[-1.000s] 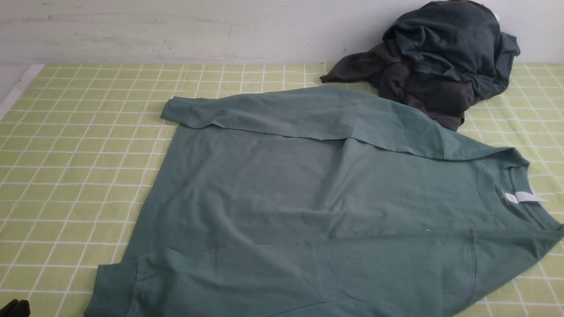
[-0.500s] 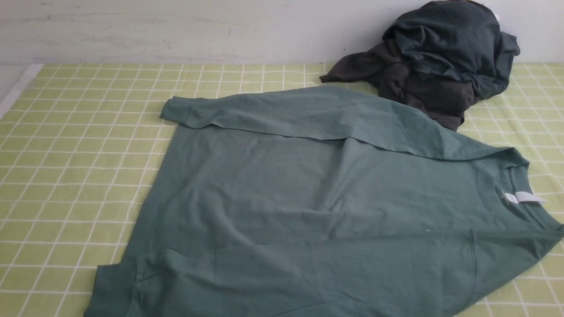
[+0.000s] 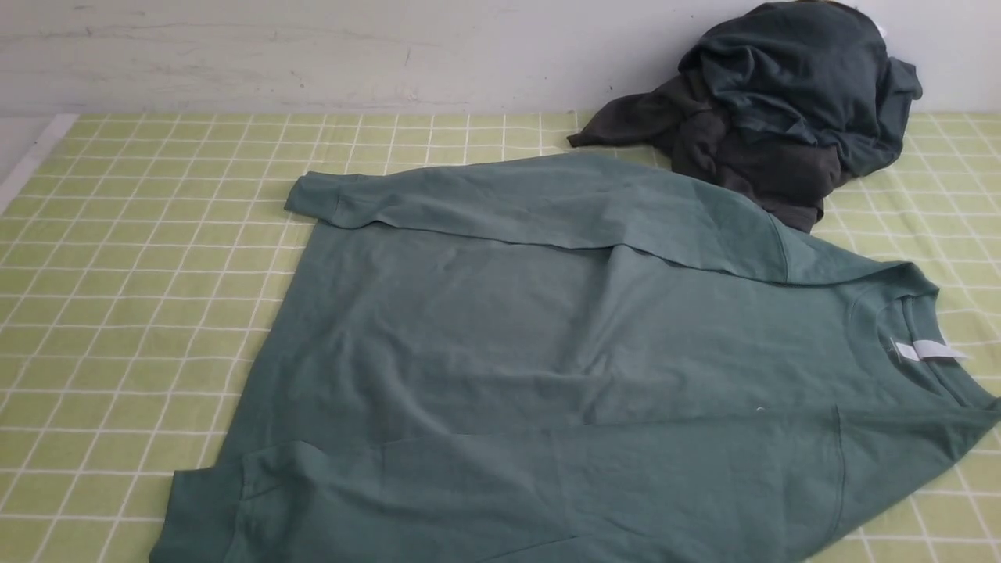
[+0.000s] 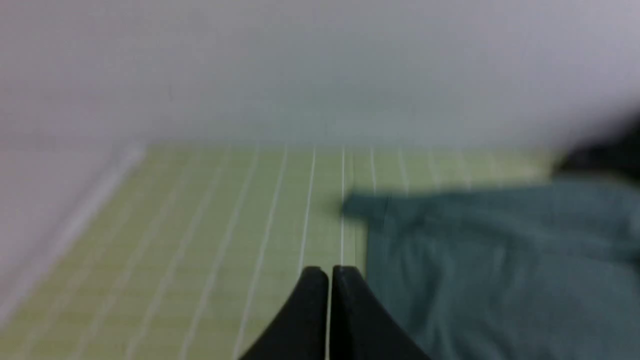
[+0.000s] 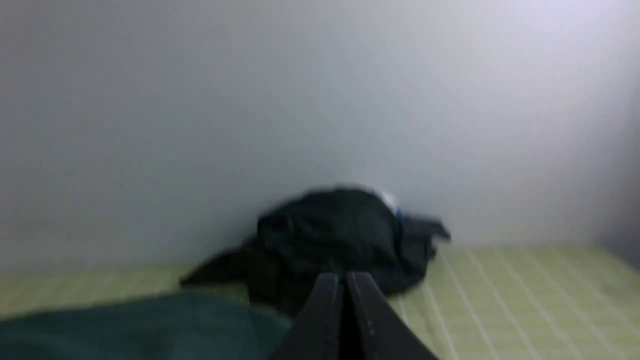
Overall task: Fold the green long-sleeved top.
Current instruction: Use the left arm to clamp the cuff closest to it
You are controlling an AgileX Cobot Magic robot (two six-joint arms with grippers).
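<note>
Front view: the black bit poking in at the near-left corner a second ago is gone, so the robot's backed off the top [image 3: 547,352], lying flat, sleeves [image 3: 508,199] folded in. Left wrist: left gripper [image 4: 329,272] clenched, empty, top just ahead of its tips. Right wrist: right gripper [image 5: 345,277] clenched on nothing too, dark pile [image 5: 330,235] dead ahead. Body fold probably comes next.
</note>
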